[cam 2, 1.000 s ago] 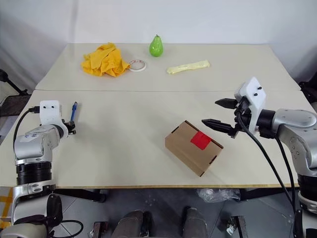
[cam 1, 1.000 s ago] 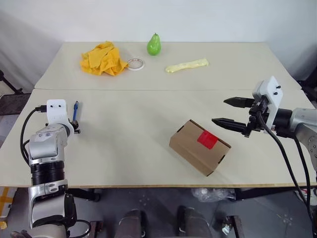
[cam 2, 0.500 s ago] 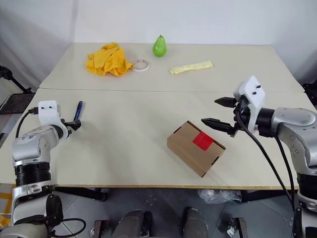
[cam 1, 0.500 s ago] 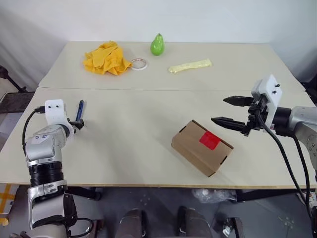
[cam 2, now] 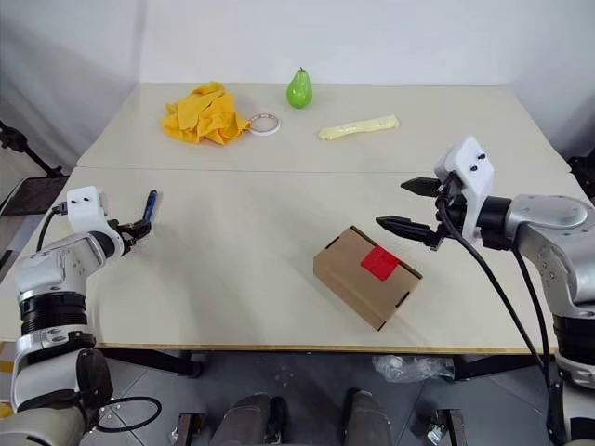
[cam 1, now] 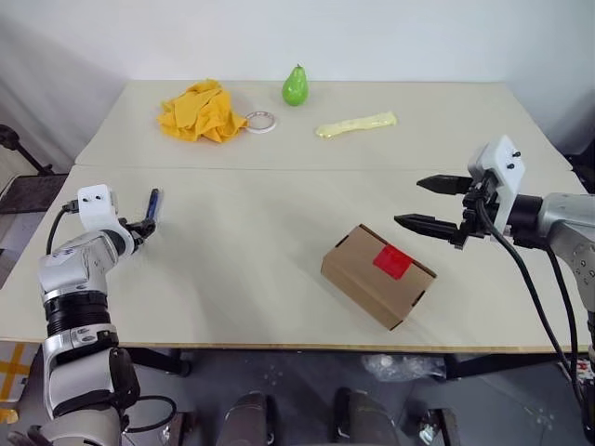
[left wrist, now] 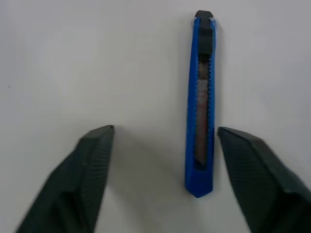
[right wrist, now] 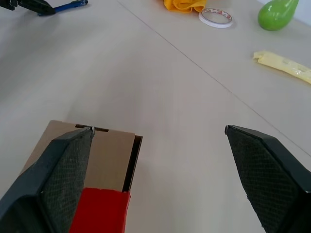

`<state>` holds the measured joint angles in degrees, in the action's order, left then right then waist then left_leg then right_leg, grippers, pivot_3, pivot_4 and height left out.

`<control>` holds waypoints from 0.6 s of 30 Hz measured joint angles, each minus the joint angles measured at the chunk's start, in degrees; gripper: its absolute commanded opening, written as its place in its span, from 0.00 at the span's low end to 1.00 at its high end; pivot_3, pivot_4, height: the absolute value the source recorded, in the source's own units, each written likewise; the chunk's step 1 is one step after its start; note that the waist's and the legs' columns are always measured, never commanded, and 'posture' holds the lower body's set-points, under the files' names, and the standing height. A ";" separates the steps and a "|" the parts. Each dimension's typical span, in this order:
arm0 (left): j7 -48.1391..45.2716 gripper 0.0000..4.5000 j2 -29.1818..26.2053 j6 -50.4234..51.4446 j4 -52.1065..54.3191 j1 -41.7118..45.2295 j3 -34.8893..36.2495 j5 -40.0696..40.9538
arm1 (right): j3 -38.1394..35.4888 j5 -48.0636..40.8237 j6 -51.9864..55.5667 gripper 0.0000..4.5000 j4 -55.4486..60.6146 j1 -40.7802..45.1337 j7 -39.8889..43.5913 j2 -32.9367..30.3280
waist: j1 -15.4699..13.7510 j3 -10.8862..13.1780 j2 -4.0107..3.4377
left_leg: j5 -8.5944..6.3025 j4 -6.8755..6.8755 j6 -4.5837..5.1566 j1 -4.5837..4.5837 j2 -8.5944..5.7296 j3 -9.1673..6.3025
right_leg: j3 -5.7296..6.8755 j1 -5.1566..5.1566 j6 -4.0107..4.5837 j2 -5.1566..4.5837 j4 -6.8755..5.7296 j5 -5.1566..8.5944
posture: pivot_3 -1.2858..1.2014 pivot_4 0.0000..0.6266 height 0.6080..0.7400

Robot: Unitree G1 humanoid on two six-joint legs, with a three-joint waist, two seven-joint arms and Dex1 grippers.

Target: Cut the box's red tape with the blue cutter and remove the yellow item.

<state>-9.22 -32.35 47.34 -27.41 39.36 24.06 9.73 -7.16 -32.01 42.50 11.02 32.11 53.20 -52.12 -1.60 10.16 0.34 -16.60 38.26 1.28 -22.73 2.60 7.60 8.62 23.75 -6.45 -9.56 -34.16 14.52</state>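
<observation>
My left gripper (left wrist: 160,145) stands with jaws spread at the table's (cam 1: 279,186) left edge, the blue cutter (left wrist: 200,97) lying flat between them, close to one finger and not yet pinched. This is the pick-up step, as I judge it: centre on the handle, then close. My right gripper (cam 1: 429,202) hangs with jaws spread wide just beyond the box (cam 1: 376,275), near right of centre, its red tape (cam 1: 391,263) uncut. A yellow cloth and a pale yellow bar lie on the far side; the yellow item to remove is presumably inside the box.
</observation>
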 measured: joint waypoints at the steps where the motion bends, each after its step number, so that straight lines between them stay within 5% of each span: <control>1: -0.23 0.61 -0.21 -0.12 -0.30 0.13 -0.26 -0.01 | 0.00 0.01 -0.02 1.00 0.00 0.08 0.00 0.00 | -0.05 0.00 0.00 | 0.00 0.00 0.00 0.00 0.00 0.00 | 0.00 -0.01 0.00 0.00 0.00 0.00 | 0.52 0.24 1.00; 5: -0.39 0.41 -0.24 -0.63 -0.47 0.15 -0.71 -0.19 | 0.00 0.10 -0.04 1.00 -0.02 0.11 0.00 0.05 | -0.13 0.00 0.00 | -0.01 -0.01 0.02 -0.02 -0.02 0.00 | 0.00 -0.01 -0.01 -0.02 -0.04 0.00 | 0.52 0.24 1.00; 15: -0.44 0.41 -0.31 -0.64 -0.52 0.38 -1.79 -0.41 | 0.00 0.53 -0.04 1.00 -0.14 0.11 0.01 0.05 | -0.11 0.00 0.00 | -0.03 -0.02 0.03 -0.02 -0.02 0.01 | 0.00 -0.02 -0.01 -0.02 -0.01 -0.01 | 0.52 0.24 1.00; 18: -0.47 0.29 -0.36 -0.64 -0.52 0.44 -2.11 -0.42 | 0.00 0.56 -0.04 1.00 -0.17 0.11 0.02 0.04 | -0.12 0.00 0.00 | -0.03 -0.02 0.03 -0.02 -0.02 0.01 | 0.00 -0.02 -0.01 -0.02 0.00 -0.01 | 0.52 0.24 1.00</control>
<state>-9.69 -32.71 46.70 -27.93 39.80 21.95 9.31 -7.16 -31.45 42.46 10.85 32.22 53.22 -52.07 -1.72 10.16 0.34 -16.63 38.24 1.31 -22.74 2.58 7.61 8.63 23.73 -6.46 -9.58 -34.16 14.51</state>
